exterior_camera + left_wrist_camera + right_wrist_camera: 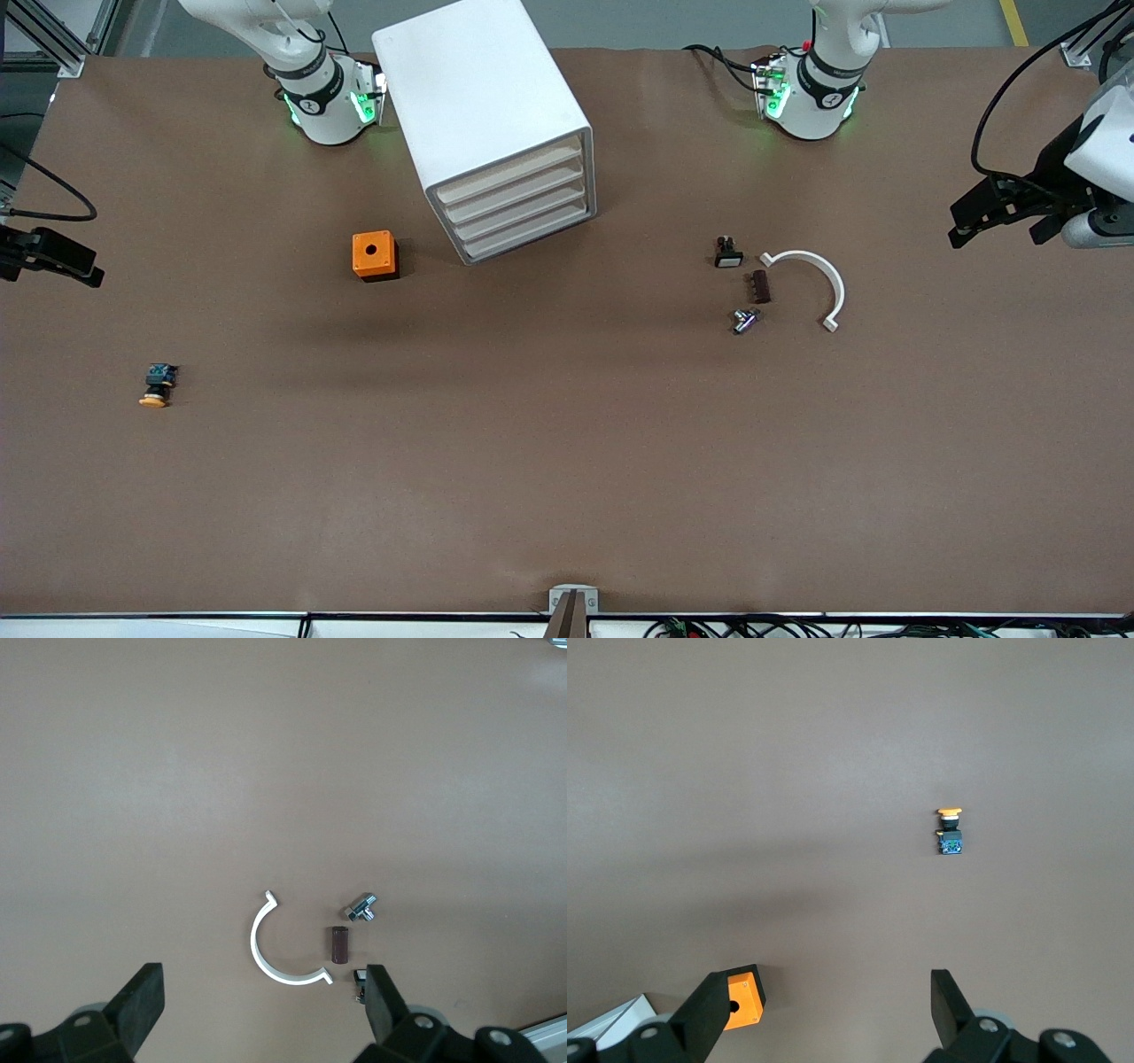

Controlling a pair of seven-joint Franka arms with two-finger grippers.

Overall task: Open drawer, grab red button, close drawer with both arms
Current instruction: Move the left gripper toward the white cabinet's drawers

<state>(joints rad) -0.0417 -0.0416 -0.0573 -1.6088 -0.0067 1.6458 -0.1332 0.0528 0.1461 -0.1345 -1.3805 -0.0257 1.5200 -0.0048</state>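
Orange-capped button [156,386] nearest camera, well off cabinet [496,124]; drawer [524,232] shut, red button unseen; left gripper [1001,213] and right gripper [53,257] splayed wide, empty, parked at table ends; next: pull drawer.

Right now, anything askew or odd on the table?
The boxy white cabinet sits skewed on the brown table, all four drawers shut. The orange-capped push button lies on its side toward the right arm's end. Nothing spilled or broken.

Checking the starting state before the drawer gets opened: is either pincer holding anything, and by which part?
Nothing is held. The left pincer and the right pincer are both open and empty, up over the table at their own ends.
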